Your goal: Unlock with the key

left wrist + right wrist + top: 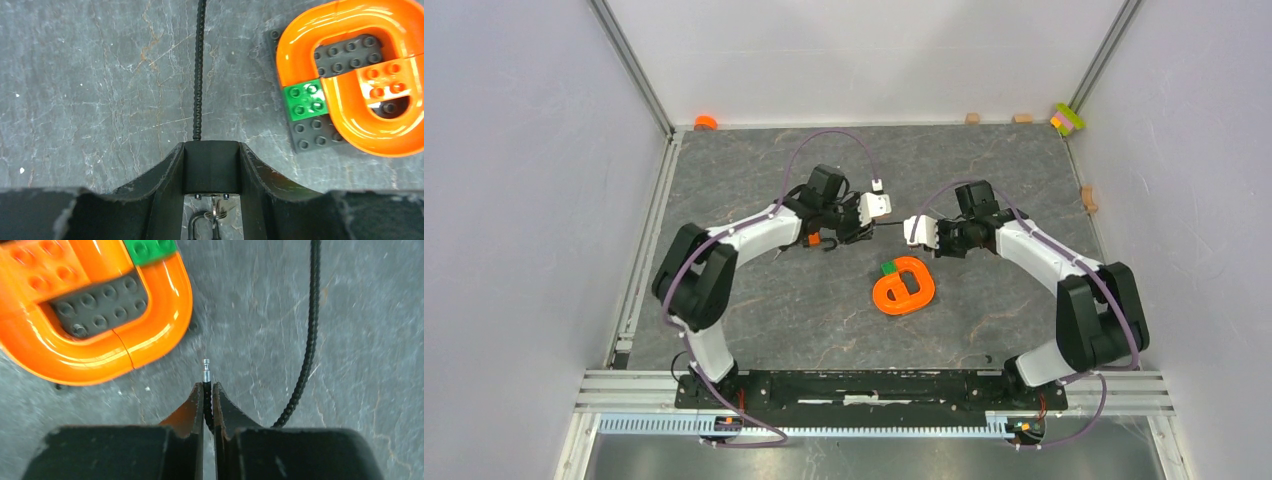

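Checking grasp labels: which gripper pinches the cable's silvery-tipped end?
The right gripper: its fingers clamp the black cable behind its silvery tip; the left gripper holds the black housing at the cable's other end.

An orange ring-shaped piece is seen lying on a dark studded plate, with a green brick set against it, all on a grey stone-patterned table. Small wooden blocks and a stack of coloured bricks are found along the far edge. A small orange object is seen at the far left corner.
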Controlling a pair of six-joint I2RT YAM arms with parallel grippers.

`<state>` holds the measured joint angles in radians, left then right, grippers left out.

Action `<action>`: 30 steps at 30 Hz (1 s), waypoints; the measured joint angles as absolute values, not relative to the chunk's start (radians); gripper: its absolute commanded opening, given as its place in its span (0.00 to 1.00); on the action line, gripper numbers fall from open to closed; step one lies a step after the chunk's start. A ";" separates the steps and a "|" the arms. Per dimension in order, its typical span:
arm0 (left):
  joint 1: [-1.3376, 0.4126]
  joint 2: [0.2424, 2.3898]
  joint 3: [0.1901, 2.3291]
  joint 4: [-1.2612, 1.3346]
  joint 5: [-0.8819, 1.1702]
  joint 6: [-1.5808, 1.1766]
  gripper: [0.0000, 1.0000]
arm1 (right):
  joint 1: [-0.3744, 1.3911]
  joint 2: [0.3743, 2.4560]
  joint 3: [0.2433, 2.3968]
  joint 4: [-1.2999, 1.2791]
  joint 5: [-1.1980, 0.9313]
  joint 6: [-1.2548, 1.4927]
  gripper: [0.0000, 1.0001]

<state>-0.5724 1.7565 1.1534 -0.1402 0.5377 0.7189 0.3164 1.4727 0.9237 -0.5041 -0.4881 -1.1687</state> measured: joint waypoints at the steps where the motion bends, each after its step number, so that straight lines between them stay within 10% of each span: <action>1: -0.574 1.784 1.176 -0.149 0.529 0.722 0.11 | 0.306 1.487 0.924 -0.504 -0.475 -1.181 0.11; 30: -0.641 2.086 1.484 -0.385 0.289 0.690 0.14 | 0.172 1.594 0.877 -0.479 -0.226 -1.338 0.55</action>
<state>-0.6407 2.0857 1.4841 -0.3855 0.2890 0.6899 0.1719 1.5940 0.8772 -0.4793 -0.2264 -1.3384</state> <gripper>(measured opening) 0.452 0.534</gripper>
